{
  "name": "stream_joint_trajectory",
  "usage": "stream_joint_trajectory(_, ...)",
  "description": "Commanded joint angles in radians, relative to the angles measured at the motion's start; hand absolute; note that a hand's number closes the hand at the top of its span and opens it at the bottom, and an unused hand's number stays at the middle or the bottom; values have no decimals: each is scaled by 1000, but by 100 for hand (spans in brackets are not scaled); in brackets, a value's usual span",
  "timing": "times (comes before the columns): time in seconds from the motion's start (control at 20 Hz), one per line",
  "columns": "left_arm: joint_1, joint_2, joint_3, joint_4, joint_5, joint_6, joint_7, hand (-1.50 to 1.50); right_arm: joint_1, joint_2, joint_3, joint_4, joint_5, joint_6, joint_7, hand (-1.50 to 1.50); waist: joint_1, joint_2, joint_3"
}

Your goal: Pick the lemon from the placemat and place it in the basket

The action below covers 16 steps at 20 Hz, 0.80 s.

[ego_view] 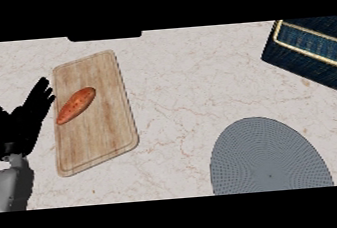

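Left hand [20,120] at left edge, fingers straight and spread; sweet potato [76,105] on cutting board [99,141]; placemat [267,156] lower right, basket [314,49] upper right.

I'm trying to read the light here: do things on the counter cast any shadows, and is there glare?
Head view: flat, even light, no glare on the counter; the sweet potato casts no clear shadow on the board; the grey placemat lies shadowless; the basket is cut off at the right edge; the left hand is plain black.
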Motion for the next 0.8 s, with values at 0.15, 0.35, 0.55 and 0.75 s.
stream_joint_trajectory(0.15, 0, -42, -32, 0, -40, 36, -28, 0, 8, -24, -82, 170, -6, -162, -35, -150, 7, 2, 0)
stream_joint_trajectory(0.35, 24, -32, -20, 3, -27, 16, -24, 0, 24, 3, -71, 163, -58, -151, -126, -150, 4, -1, 0)
stream_joint_trajectory(0.55, -41, -52, -50, 9, -57, 47, 17, 0, 9, -41, -114, 192, -123, -148, -247, -150, -1, -1, 0)
stream_joint_trajectory(0.75, -2, -21, -5, 7, -18, 16, 4, 0, 0, -51, -201, 145, -172, -259, -174, -150, -6, -5, 0)
